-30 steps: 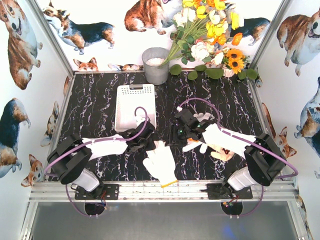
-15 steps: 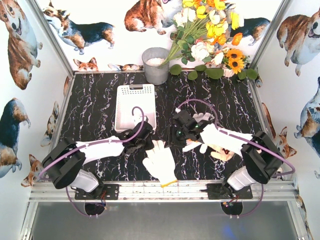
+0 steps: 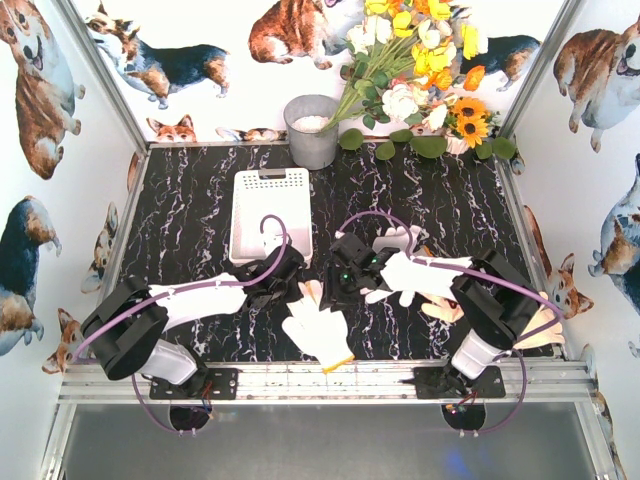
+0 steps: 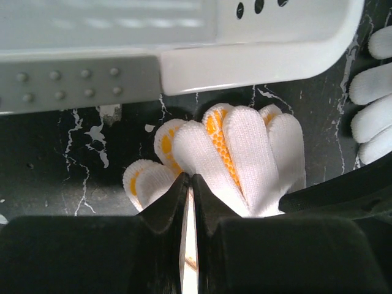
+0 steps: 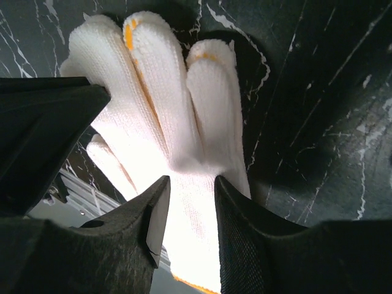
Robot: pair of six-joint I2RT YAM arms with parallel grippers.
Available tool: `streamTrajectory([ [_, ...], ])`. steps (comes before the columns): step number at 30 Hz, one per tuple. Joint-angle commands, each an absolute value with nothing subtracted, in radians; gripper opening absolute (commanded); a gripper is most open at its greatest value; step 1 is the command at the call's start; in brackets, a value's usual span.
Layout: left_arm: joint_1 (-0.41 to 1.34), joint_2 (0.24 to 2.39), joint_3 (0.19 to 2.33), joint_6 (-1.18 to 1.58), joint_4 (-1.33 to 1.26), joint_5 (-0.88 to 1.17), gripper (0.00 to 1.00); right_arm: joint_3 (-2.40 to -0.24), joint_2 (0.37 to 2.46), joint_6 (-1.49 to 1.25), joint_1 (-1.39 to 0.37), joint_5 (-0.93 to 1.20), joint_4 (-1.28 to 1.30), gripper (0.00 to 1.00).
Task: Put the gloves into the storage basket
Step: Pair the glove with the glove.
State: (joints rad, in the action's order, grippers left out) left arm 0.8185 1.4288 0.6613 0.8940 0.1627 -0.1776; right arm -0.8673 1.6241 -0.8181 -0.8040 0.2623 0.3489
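Observation:
A white knit glove (image 3: 320, 335) with an orange-yellow cuff lies near the table's front edge, its fingers toward the storage basket (image 3: 270, 180). My left gripper (image 3: 297, 288) sits at those fingers. In the left wrist view the left gripper (image 4: 188, 177) is shut, pinching the glove (image 4: 245, 153), whose fingers fan out just below the basket's wall (image 4: 275, 49). My right gripper (image 3: 333, 285) hovers close beside it. In the right wrist view the right gripper (image 5: 191, 184) is open, its jaws either side of the glove (image 5: 159, 92). More gloves (image 3: 445, 308) lie under the right arm.
A grey metal bucket (image 3: 312, 130) stands behind the basket, with a bunch of flowers (image 3: 420, 70) at the back right. Another white glove (image 3: 400, 240) lies right of centre; its fingers (image 4: 370, 86) show at the left wrist view's right edge. The two grippers are almost touching.
The left gripper closed on the glove's fingers. The right arm swung left until its gripper reached the same glove. The glove shifted slightly and bunched at its fingers.

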Motion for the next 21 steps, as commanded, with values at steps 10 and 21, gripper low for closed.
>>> streamTrajectory([
  [10,0.807,1.396,0.635,0.907,0.237,-0.259,0.0,-0.847,1.686,-0.838,-0.807,0.256,0.277,0.38],
  [21,0.803,1.424,0.611,0.899,0.218,-0.245,0.0,-0.869,1.644,-0.832,-0.809,0.273,0.3,0.38],
])
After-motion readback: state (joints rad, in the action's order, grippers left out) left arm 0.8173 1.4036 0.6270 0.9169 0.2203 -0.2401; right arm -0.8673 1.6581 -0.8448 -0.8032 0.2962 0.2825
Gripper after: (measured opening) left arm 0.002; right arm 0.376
